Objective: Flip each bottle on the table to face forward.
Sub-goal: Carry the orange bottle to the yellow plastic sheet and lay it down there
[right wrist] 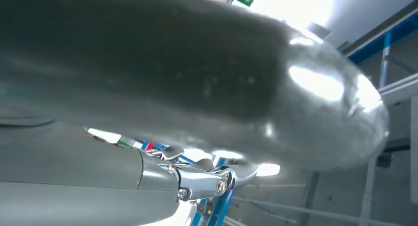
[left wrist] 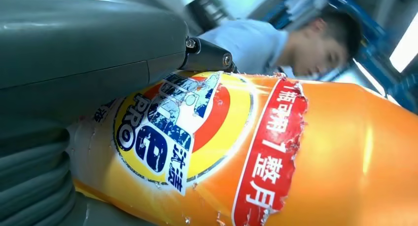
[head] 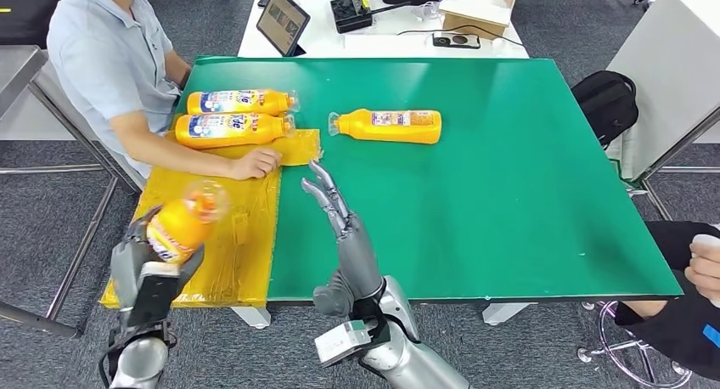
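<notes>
Orange held bottle [head: 180, 223] gripped in left hand [head: 140, 262] above yellow mat [head: 242, 228] at surface's near left corner, cap end tilted up, fingers wrapped around body. Right hand [head: 331, 204] raised over green surface [head: 509, 168], fingers straight and apart, holding nothing. Two mat bottles [head: 233, 117] lie beside person's hand [head: 255, 162]; lone bottle [head: 389, 126] lies on surface.

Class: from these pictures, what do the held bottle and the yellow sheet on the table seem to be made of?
Bottle: probably glossy orange plastic, since light glints off it; its printed label is peeling at the edges. Yellow sheet: likely thin, shiny plastic film, wrinkled and slightly see-through.
</notes>
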Controlling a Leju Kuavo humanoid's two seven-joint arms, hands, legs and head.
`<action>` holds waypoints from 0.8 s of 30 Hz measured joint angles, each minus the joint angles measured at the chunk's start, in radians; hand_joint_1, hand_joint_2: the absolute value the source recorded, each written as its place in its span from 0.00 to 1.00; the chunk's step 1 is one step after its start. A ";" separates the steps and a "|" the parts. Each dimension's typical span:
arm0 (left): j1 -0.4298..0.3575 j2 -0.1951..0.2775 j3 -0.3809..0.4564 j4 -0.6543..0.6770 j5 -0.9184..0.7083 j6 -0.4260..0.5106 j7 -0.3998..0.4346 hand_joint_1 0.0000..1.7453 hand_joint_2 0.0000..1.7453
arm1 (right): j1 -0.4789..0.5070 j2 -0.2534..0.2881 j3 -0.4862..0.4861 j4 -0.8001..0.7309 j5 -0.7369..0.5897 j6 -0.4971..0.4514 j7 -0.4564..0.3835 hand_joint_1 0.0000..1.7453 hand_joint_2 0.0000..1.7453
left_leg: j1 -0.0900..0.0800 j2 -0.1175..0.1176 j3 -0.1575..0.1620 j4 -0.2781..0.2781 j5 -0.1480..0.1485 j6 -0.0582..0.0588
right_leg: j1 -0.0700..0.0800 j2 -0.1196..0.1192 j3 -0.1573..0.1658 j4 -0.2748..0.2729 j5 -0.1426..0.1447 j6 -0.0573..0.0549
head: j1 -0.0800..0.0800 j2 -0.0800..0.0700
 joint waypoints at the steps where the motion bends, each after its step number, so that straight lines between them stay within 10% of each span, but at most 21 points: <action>1: -0.027 0.006 -0.005 0.039 -0.040 -0.008 -0.001 1.00 1.00 | 0.002 -0.004 0.001 -0.002 -0.001 0.002 0.000 0.00 0.00 | 0.000 0.000 0.000 0.000 0.000 0.000 | 0.000 0.000 -0.001 0.000 0.000 0.000 | 0.000 0.000; 12: -0.403 -0.037 -0.198 0.519 -0.291 -0.031 0.113 1.00 1.00 | 0.062 -0.069 -0.039 -0.058 0.015 0.081 0.000 0.00 0.00 | -0.001 0.000 0.000 0.000 0.001 0.000 | -0.001 0.000 0.002 0.000 0.003 0.002 | 0.000 0.000; 24: -0.475 -0.030 -0.293 0.711 -0.351 -0.080 0.132 0.87 1.00 | 0.077 -0.071 -0.047 -0.060 0.010 0.102 0.000 0.00 0.00 | 0.000 0.000 -0.001 0.000 0.001 0.000 | 0.000 0.000 0.000 0.000 0.002 0.002 | 0.000 0.000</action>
